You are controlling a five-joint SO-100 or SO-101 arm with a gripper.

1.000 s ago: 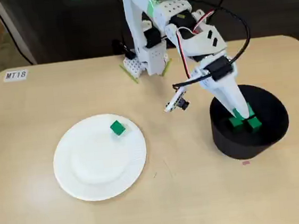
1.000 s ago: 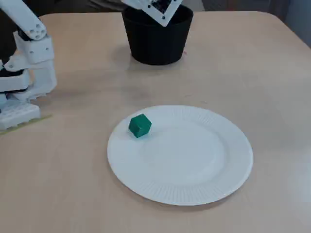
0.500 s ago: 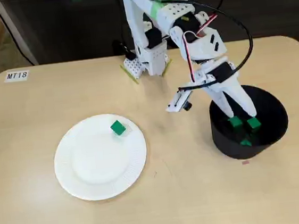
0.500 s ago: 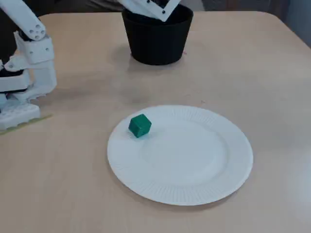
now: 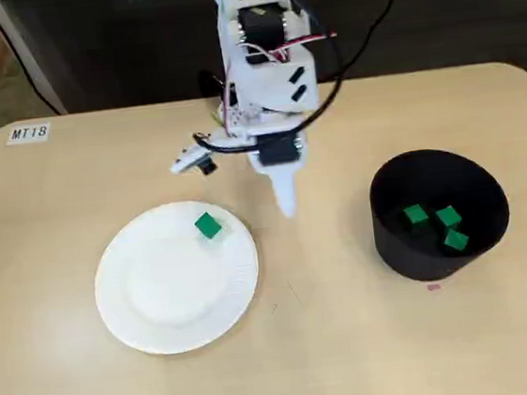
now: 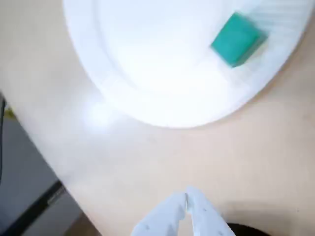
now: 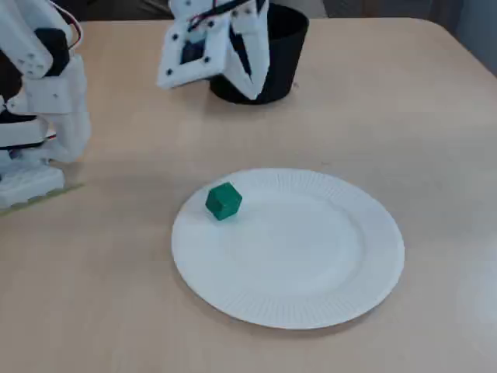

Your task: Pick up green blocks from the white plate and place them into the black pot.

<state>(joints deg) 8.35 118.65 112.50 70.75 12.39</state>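
Note:
One green block (image 5: 208,225) (image 7: 224,200) (image 6: 238,39) lies near the rim of the white plate (image 5: 132,296) (image 7: 311,264) (image 6: 147,73). The black pot (image 5: 445,254) (image 7: 283,54) stands on the right of a fixed view with three green blocks (image 5: 434,222) inside it. My gripper (image 5: 286,206) (image 6: 187,199) (image 7: 254,92) hangs above the bare table between plate and pot, fingers shut and holding nothing. It is a short way right of the plate's block in a fixed view.
The arm's white base (image 5: 257,113) (image 7: 35,132) stands at the table's back edge. A small label (image 5: 28,133) is stuck at the back left corner. A tiny pink mark (image 5: 432,285) lies in front of the pot.
The gripper left the pot, swung left across the table toward the plate and shut. The block it had dropped now lies in the pot with two others.

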